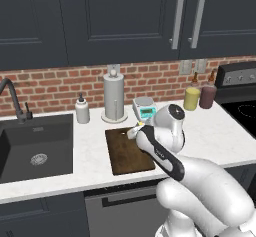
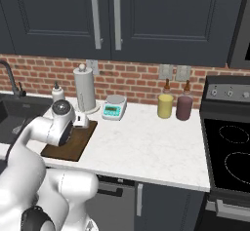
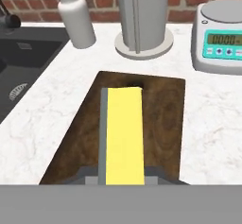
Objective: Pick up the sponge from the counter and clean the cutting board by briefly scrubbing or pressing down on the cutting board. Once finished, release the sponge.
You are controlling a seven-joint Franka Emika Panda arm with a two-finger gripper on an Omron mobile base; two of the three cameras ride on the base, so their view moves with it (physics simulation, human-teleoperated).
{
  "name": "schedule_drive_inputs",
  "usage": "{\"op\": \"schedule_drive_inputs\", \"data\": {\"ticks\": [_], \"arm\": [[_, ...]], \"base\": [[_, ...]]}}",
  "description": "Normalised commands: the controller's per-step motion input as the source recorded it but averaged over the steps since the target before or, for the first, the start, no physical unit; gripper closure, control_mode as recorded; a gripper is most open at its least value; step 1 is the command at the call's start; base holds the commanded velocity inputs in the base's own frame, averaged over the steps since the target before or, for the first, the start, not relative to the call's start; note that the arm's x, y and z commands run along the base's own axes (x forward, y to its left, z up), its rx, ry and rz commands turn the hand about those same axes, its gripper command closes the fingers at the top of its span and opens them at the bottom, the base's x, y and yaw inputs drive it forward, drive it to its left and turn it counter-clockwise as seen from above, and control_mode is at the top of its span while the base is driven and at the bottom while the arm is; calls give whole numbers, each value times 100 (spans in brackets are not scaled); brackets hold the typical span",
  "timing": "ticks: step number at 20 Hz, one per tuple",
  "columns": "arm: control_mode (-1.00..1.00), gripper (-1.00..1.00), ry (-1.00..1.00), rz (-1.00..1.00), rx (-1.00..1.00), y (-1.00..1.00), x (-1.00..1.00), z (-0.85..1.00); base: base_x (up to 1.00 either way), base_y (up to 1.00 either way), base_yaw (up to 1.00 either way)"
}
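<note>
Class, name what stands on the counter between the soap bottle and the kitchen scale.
The paper towel holder stands between the soap bottle and the kitchen scale, clearest in the hand view.

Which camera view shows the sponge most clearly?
The hand view: the sponge runs up its middle, yellow body and grey scrub face plain, held by the shut gripper over the cutting board. In the left base view, a small yellow bit peeks out; the right base view adds nothing clear.

Yellow sponge (image 3: pixel 124 135) over brown cutting board (image 3: pixel 163 124)
</note>
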Motion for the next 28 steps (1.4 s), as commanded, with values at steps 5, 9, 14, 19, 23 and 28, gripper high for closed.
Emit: {"op": "schedule_drive_inputs", "data": {"ticks": [5,9,14,19,23,28], "arm": [[-100,100,0,0,-5,0,33,-47],[-100,100,0,0,-7,1,28,-44],[-100,100,1,0,-2,10,15,-28],[-100,100,5,0,0,22,1,-18],[-100,100,4,0,0,30,1,-18],[-100,100,3,0,0,36,4,-15]], "base": [[0,0,0],[0,0,0],[0,0,0],[0,0,0],[0,0,0],[0,0,0]]}}
